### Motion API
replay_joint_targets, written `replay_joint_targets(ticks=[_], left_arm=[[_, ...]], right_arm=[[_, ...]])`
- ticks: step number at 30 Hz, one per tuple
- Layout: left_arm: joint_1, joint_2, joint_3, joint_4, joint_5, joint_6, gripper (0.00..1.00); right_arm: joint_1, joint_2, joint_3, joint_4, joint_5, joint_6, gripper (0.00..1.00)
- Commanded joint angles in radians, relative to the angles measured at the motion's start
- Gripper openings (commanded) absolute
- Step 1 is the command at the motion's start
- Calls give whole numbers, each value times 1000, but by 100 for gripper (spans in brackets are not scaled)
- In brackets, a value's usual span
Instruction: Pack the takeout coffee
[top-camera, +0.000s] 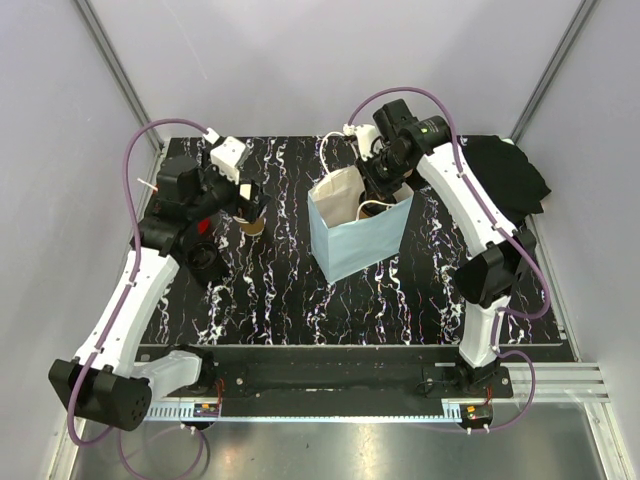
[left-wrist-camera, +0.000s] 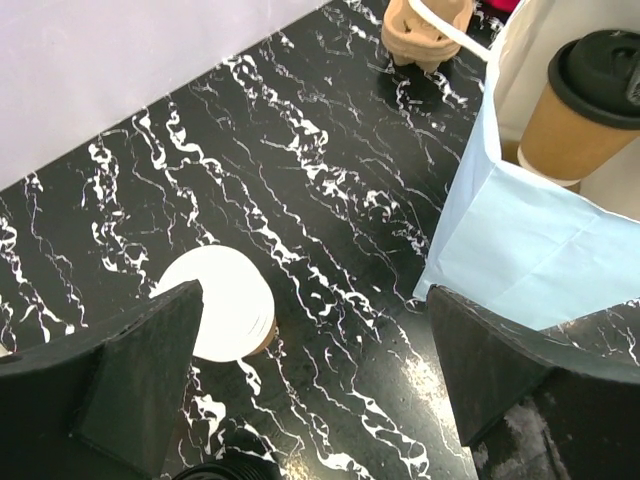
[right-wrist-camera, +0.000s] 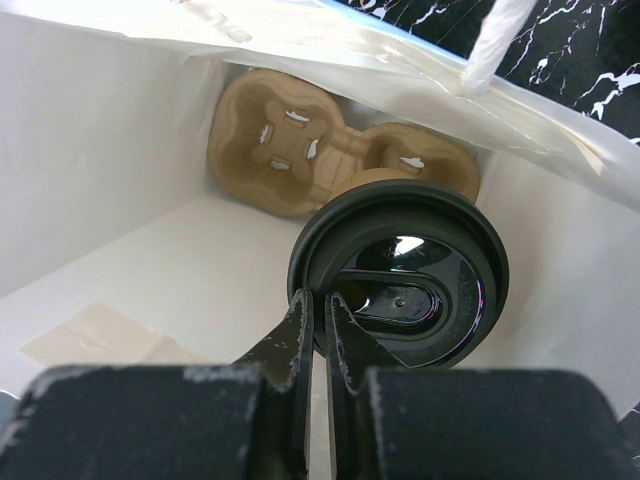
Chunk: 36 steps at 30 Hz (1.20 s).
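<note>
The takeout coffee (right-wrist-camera: 420, 260), a tan cup (left-wrist-camera: 560, 135) under a round black lid (left-wrist-camera: 605, 70), hangs inside the pale blue paper bag (top-camera: 360, 235). My right gripper (right-wrist-camera: 320, 305) reaches down into the bag's mouth (top-camera: 385, 180) and is shut on the lid's near rim. Below the cup, a brown pulp carrier (right-wrist-camera: 290, 140) lies on the bag's white floor. My left gripper (left-wrist-camera: 315, 330) stands wide open and holds nothing. It hovers over the marbled table left of the bag (left-wrist-camera: 530, 240), near a tan cup (left-wrist-camera: 225, 300) topped with white lids.
That tan cup (top-camera: 252, 218) stands at the back left, with a round black lid stack (top-camera: 205, 258) nearer the left arm. More brown pulp carriers (left-wrist-camera: 425, 30) sit behind the bag. A black cloth (top-camera: 515, 175) lies at the back right. Grey walls close in the table.
</note>
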Motion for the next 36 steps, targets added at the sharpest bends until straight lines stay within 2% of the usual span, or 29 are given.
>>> replay_joint_targets(ticks=[1, 13, 36], left_arm=[[13, -43, -13, 78, 59, -16, 99], [32, -63, -53, 79, 105, -11, 99], [79, -64, -93, 104, 200, -30, 99]], right_arm=[[12, 15, 12, 7, 20, -12, 0], [12, 26, 7, 19, 26, -29, 0], [12, -17, -103, 116, 29, -64, 0]])
